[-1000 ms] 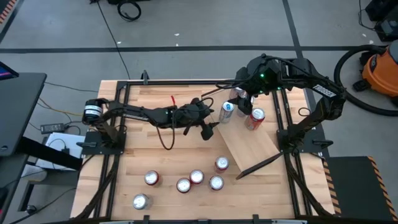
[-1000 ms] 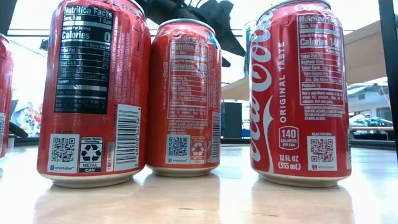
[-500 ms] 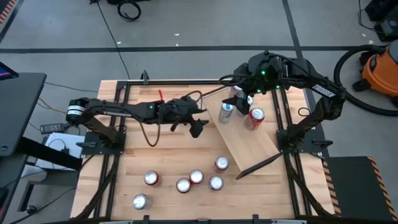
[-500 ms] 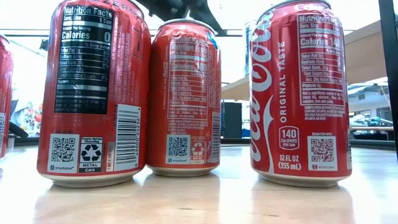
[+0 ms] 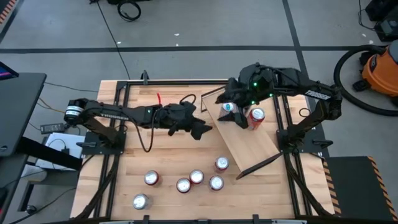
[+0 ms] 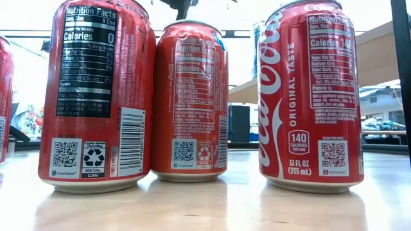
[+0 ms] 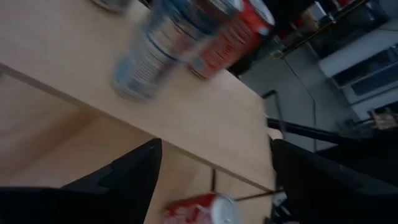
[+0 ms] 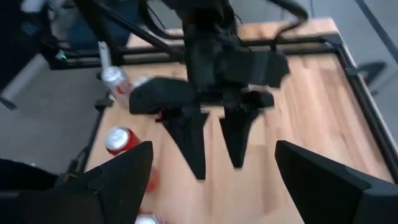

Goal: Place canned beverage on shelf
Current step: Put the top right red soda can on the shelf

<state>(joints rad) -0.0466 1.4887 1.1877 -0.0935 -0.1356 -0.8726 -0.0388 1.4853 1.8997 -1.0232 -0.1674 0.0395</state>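
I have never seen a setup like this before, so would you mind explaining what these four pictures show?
This is a table-top robot with two dark arms, each ending in a two-finger end effector. The overhead picture shows the whole table: the left end effector is near the middle and the right end effector is over the shelf, a light wooden plank lying at an angle. A silver can and a red can stand on the plank, and six more cans stand on the table in front of it. The close-up of three big red cans comes from a camera at table height. The other two pictures come from cameras on the wrists. Both end effectors are open and hold nothing.
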